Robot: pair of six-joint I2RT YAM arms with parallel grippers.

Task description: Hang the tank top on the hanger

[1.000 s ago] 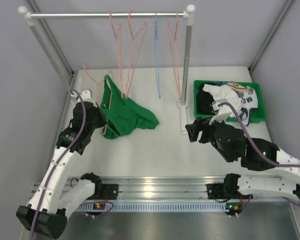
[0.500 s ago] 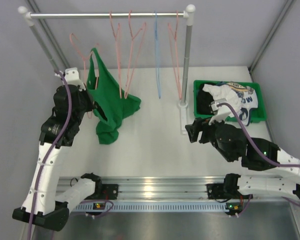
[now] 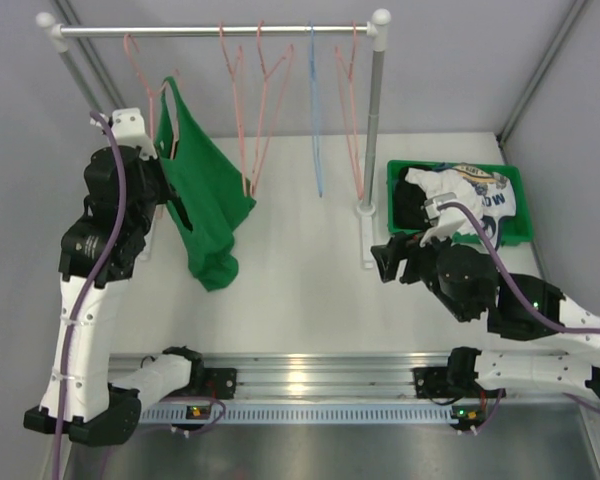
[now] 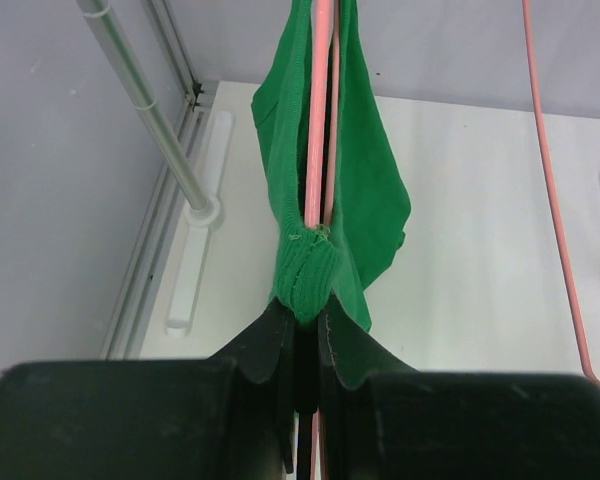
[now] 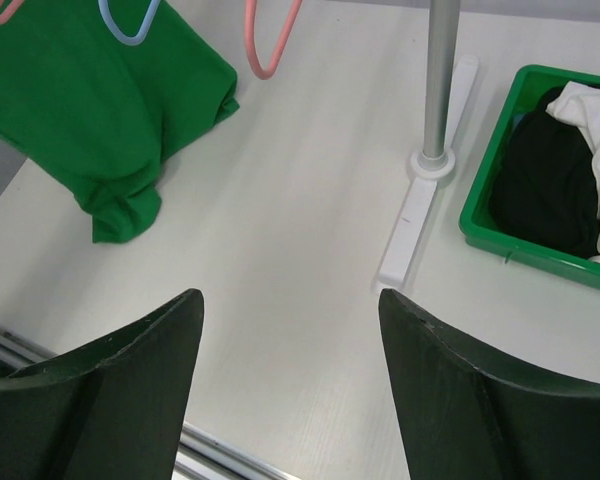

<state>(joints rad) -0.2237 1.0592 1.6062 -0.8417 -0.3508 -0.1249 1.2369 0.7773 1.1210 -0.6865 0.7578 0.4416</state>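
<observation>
The bright green tank top (image 3: 205, 195) hangs draped on a salmon-pink wire hanger (image 3: 132, 48), raised at the left end of the rail; its lower part bunches near the table. My left gripper (image 3: 166, 150) is shut on the tank top's strap together with the hanger wire. In the left wrist view the folded strap (image 4: 305, 275) sits pinched at the fingertips and the pink wire (image 4: 320, 120) runs up through the fabric. My right gripper (image 3: 385, 262) is open and empty, high over the table's middle right (image 5: 290, 300). The tank top also shows in the right wrist view (image 5: 90, 110).
The clothes rail (image 3: 215, 30) holds further pink hangers (image 3: 250, 90) and a blue hanger (image 3: 314, 110). The rail's right pole (image 3: 373, 120) stands on its foot by a green bin (image 3: 458, 168) holding white printed (image 3: 470, 195) and black garments.
My left arm has lifted the tank top and hanger off the table, up and back toward the left end of the rail. The right arm has barely moved.
</observation>
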